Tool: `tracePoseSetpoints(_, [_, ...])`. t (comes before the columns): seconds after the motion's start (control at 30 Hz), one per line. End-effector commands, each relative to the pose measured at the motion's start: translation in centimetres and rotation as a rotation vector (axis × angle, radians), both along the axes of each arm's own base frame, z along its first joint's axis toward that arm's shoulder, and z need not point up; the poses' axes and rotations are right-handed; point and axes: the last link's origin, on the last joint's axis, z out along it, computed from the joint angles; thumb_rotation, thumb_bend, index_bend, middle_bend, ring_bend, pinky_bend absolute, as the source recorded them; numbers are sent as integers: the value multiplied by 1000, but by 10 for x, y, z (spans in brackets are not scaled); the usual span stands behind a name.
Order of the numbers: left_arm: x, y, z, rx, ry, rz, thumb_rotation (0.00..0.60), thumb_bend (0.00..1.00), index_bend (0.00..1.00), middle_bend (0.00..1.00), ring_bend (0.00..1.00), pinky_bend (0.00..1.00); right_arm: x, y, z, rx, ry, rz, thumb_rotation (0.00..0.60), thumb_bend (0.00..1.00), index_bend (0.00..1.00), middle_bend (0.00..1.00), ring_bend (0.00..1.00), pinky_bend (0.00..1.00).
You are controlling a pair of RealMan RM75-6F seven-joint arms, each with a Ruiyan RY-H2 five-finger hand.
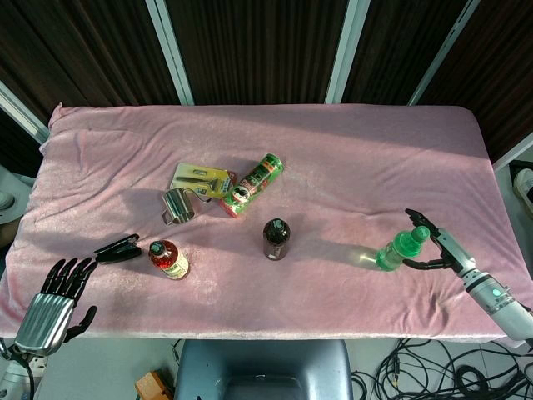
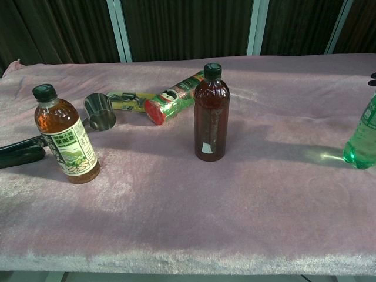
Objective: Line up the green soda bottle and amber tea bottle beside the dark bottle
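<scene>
The dark bottle stands upright near the middle of the pink cloth. The amber tea bottle stands to its left, close to the front edge. The green soda bottle stands upright at the right, cut off by the chest view's edge. My right hand is right beside it, with fingers spread on either side of the bottle's top; no firm grip shows. My left hand hovers at the front left corner, fingers apart and holding nothing.
A metal cup, a yellow packet and a lying snack can sit behind the amber bottle. A black tool lies left of it. A chair back is at the front edge.
</scene>
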Motion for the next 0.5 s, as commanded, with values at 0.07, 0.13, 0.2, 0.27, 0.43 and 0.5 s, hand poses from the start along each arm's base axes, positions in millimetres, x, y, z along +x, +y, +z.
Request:
tracePoseSetpoints(0.07, [0,1,1,4,-5,-2,600,387,0,51,0,0,1,-1,-4,11,8,7,600,220,0,0,0,75])
tracePoseSetpoints(0.13, [0,0,1,2,-4,-1,600,387,0,51,0,0,2,-1,-7,16,15,15,600,220,0,0,0,77])
tracePoseSetpoints(0.2, [1,0,1,3,-6,-4,600,386,0,51,0,0,4,-2,-10,21,14,23,600,220,0,0,0,80])
tracePoseSetpoints(0.27, [1,0,1,5,-5,-7,600,387,0,51,0,0,8,-3,-13,23,3,34,600,220,10,0,0,101])
tracePoseSetpoints(0.43, [0,1,1,2,-2,-1,600,387,0,51,0,0,12,-8,-20,-14,33,50,600,220,254,110,25,179])
tracePoseSetpoints(0.5, [0,1,1,5,3,0,600,386,0,51,0,0,13,-10,-22,-43,47,48,600,220,410,215,88,219])
